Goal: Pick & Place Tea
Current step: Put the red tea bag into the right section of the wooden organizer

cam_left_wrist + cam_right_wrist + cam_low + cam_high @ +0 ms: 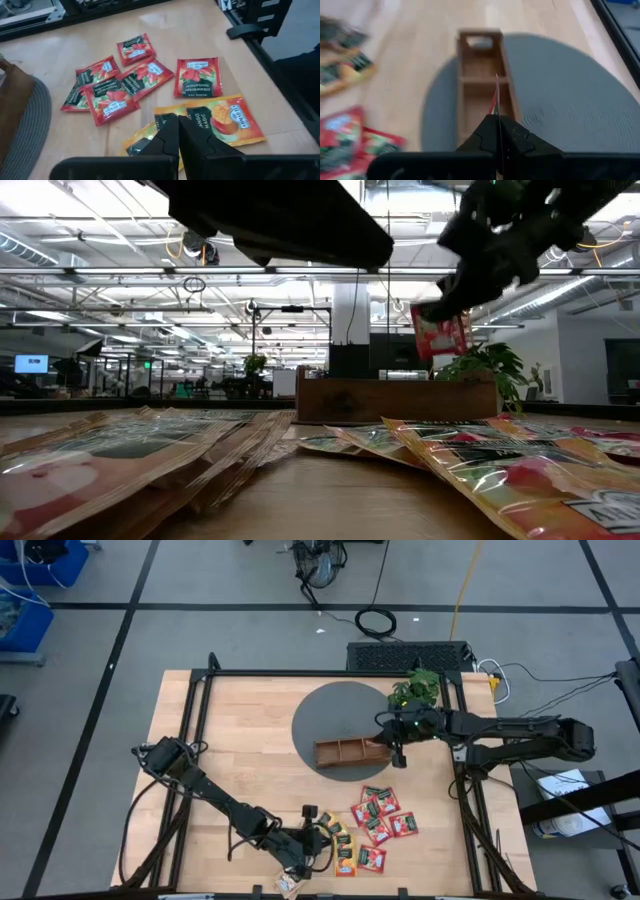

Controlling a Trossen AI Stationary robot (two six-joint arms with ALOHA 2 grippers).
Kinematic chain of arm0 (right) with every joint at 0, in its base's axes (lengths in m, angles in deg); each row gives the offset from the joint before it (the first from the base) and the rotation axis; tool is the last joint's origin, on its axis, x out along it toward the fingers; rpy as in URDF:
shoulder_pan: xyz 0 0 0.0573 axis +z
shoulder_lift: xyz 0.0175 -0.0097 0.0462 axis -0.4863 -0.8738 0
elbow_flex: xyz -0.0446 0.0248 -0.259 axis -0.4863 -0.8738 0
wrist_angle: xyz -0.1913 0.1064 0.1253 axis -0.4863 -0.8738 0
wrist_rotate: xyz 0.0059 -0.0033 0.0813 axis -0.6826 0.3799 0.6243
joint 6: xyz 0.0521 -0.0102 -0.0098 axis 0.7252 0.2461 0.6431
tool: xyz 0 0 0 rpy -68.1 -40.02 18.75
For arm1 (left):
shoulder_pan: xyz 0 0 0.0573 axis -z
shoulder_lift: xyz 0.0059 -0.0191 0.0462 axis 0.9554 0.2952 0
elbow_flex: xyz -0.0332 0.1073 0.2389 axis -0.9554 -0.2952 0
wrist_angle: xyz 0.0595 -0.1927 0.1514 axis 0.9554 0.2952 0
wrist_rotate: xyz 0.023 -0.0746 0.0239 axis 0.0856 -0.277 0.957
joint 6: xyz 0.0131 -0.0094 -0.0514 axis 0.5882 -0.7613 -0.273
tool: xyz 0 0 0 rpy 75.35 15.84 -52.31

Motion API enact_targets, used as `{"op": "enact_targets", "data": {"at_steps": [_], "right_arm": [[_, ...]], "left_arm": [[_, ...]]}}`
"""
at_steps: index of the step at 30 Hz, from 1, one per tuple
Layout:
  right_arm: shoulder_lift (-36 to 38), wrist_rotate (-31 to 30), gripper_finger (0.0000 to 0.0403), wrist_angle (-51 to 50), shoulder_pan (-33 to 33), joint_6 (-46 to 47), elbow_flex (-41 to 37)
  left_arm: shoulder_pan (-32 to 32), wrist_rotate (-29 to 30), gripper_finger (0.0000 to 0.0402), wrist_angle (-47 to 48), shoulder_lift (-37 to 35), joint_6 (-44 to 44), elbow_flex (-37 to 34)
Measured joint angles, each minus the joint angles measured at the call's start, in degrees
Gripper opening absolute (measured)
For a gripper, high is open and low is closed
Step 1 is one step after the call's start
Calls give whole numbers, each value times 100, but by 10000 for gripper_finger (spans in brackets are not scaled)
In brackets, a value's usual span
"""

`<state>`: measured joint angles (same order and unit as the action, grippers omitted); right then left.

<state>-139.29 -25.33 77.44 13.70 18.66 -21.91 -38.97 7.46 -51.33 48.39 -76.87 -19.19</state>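
Note:
Several tea packets lie flat on the wooden table near its front edge: red ones (385, 815) (197, 76) and orange-yellow ones (340, 840) (225, 120). My left gripper (178, 122) (322, 840) is shut, with its fingertips over the near edge of the orange-yellow packets. My right gripper (400, 745) (498, 120) is shut on a red tea packet (440, 335). It hangs over the right end of the brown wooden tray (350, 752) (482, 80), which stands on a round grey mat (330, 720). My left gripper's shut fingertips (170, 125) hang clear above the edge of an orange-yellow packet; they do not touch it. My right gripper pinches the red packet by its upper edge (447, 312) between its two fingers. The packet hangs below the fingers, lifted clear above the tray. In the right wrist view it shows edge-on (495, 97), sticking out past the fingertips.
A green leafy plant (418, 690) (490, 365) stands just behind the tray's right end, close to my right gripper. A black frame (200, 740) runs along the table's edges. Bare wood lies on the table's left half.

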Motion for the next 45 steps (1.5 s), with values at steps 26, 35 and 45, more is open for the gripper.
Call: {"op": "enact_targets", "data": {"at_steps": [26,35,45], "right_arm": [[-352,306,0,1630,-630,85,-1219],[-679,299,0,1971,-630,136,-1221],[-696,135,40,2019,-628,278,-1221]], "left_arm": [[-163,-36,40,31,0,9,1],[-159,-38,23,67,0,-12,1],[-159,-38,18,79,0,-31,1]]}}
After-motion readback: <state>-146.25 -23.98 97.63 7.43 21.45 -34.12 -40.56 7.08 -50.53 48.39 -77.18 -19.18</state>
